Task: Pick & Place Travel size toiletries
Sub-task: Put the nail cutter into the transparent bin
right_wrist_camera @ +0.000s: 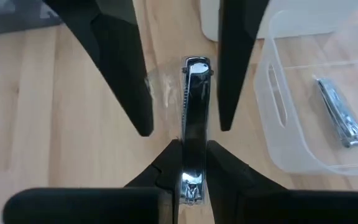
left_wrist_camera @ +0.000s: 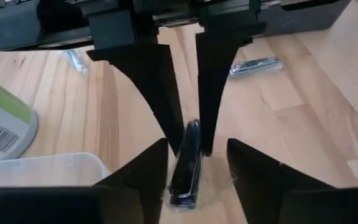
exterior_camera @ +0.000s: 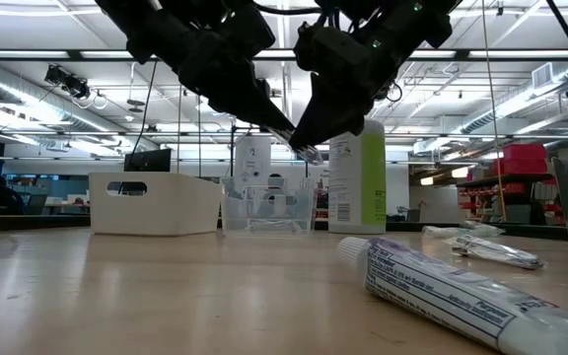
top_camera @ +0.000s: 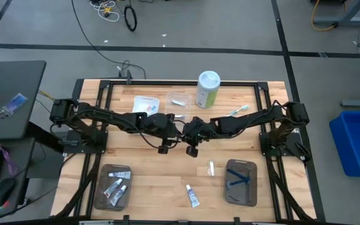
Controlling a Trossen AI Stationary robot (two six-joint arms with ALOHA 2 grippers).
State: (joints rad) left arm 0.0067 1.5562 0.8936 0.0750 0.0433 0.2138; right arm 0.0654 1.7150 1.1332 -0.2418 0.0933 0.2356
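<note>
- The right gripper (right_wrist_camera: 191, 163) is hanging above the middle of the table (top_camera: 149, 181), its fingers (right_wrist_camera: 229, 171) pressing nearly together on a slim shiny metal item in a clear wrapper (right_wrist_camera: 192, 118), which looks like a nail clipper.
- The left gripper (left_wrist_camera: 197, 163) is meeting it tip to tip; its fingers (left_wrist_camera: 260, 177) are standing apart on either side of the same item's other end, and I cannot tell whether they are touching it.
- In the low view both grippers are holding well clear of the table, with the item between their tips (exterior_camera: 309, 150).
- A clear tray (right_wrist_camera: 303, 93) is sitting just beside the handover, with another metal clipper (right_wrist_camera: 337, 112) lying inside it.
- A white tray (exterior_camera: 154, 204) is standing next to the clear one, and a tall green-and-white canister (top_camera: 207, 89) is standing on the other side.
- A toothbrush (top_camera: 239, 110) is lying near the canister.
- Towards the near edge, a white tube with a white cap (top_camera: 192, 195) and a small silvery packet (top_camera: 210, 167) are lying loose on the table.
- A grey tray on the left (top_camera: 100, 187) is holding small tubes (top_camera: 115, 188); a grey tray on the right (top_camera: 253, 187) is holding a dark blue razor (top_camera: 237, 180).
</note>
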